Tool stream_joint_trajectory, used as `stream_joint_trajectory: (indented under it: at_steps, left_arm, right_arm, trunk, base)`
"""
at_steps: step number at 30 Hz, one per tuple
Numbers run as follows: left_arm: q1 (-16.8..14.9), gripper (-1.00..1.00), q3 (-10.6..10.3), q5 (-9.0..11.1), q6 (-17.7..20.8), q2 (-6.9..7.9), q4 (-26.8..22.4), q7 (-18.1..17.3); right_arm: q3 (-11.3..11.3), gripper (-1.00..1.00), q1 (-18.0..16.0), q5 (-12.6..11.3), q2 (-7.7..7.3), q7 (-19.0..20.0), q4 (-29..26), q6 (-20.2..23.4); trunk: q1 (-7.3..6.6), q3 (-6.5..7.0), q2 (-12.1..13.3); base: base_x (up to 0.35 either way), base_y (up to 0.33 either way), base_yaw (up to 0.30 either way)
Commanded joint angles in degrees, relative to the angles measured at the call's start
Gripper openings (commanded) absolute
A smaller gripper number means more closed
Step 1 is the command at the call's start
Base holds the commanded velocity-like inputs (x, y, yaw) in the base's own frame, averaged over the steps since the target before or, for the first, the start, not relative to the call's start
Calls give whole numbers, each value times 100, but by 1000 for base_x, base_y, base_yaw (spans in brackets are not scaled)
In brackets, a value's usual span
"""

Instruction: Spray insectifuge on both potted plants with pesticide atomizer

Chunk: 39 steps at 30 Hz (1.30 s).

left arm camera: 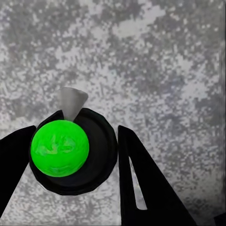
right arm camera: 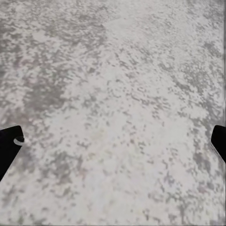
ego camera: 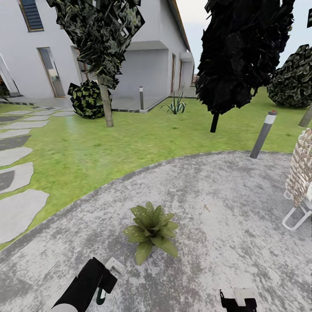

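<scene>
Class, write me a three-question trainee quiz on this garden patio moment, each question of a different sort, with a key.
1. True or false: the potted plant stands on the lawn.
2. Which gripper holds the pesticide atomizer? A) left gripper B) right gripper
3. Fill in: the right gripper's fingers are spread over bare ____.

Key: 1 false, it stands on the paved patio; 2 A; 3 paving.

The head camera looks forward and down from above the paved patio toward the lawn and house; both wrist cameras face straight down, close to that same mottled paving, which all three views share
</scene>
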Motion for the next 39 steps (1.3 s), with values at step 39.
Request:
stream_joint_trajectory:
  at_steps: [39]
  left_arm:
    - [-3,-100,41,-54,8,-9,-12,-41]
  right_arm:
    - [-36,100,-3,61,7,-16,6,-14]
  trunk:
    - [-1,-5,-2]
  base:
    - [23,-193,152]
